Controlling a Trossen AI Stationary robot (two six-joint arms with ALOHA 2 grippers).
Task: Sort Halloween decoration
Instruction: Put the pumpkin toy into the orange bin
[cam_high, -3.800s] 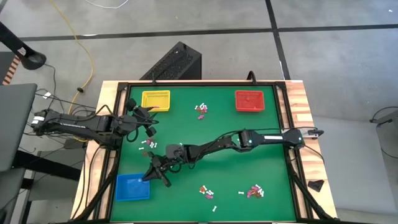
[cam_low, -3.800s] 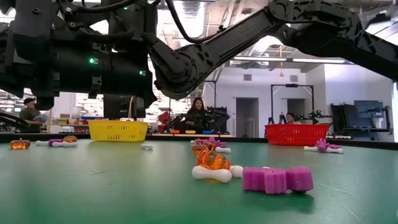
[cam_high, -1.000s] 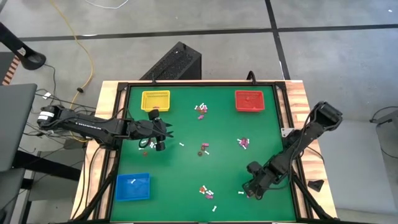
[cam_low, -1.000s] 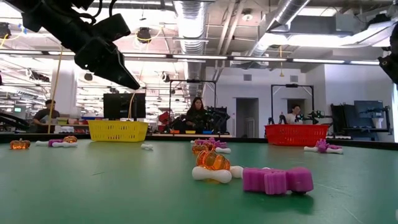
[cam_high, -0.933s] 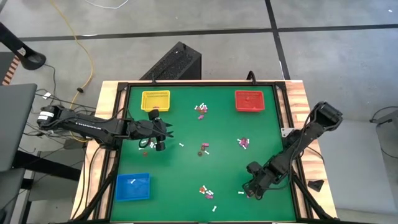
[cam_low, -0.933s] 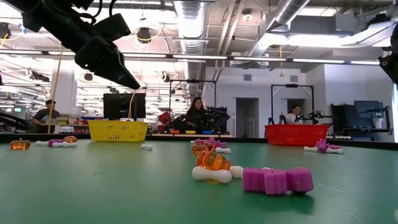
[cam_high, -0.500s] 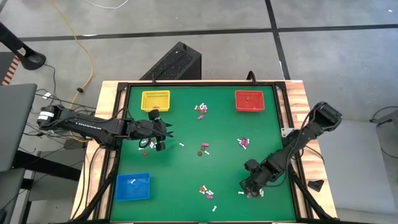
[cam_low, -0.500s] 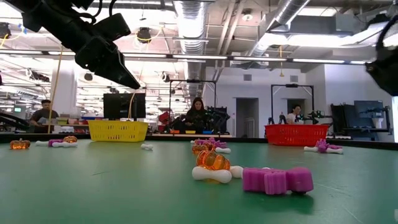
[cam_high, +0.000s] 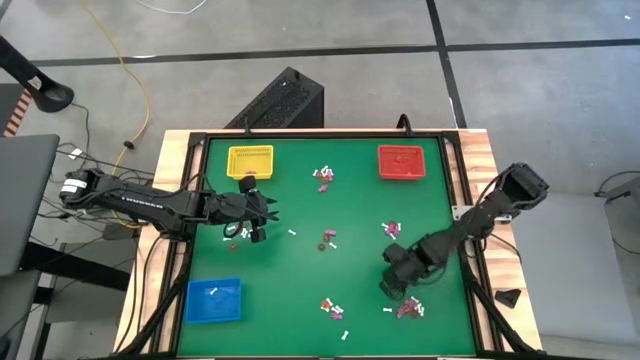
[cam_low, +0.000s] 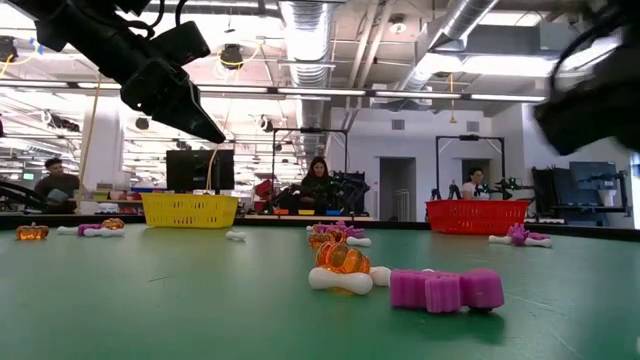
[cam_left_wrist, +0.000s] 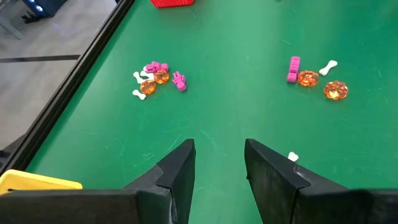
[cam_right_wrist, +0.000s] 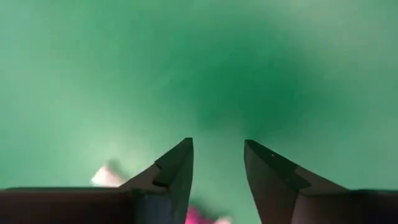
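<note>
The Halloween decoration lies in small clusters of white, purple-pink and orange trinkets on the green mat: far centre, middle, right of middle, near centre and near right. My left gripper is open and empty, above the mat near the left cluster. Its wrist view shows two clusters ahead of it. My right gripper is open and empty, low over the mat just left of the near-right cluster. A white trinket and a pink one lie by its fingers.
A yellow tray stands at the far left and a red tray at the far right. A blue tray at the near left holds a white trinket. A black frame borders the mat. People sit in the room beyond.
My right gripper has gone from near the blue tray across to the near-right cluster, and its arm has swung into the low view's upper right. My left gripper has moved a little to the right and lower.
</note>
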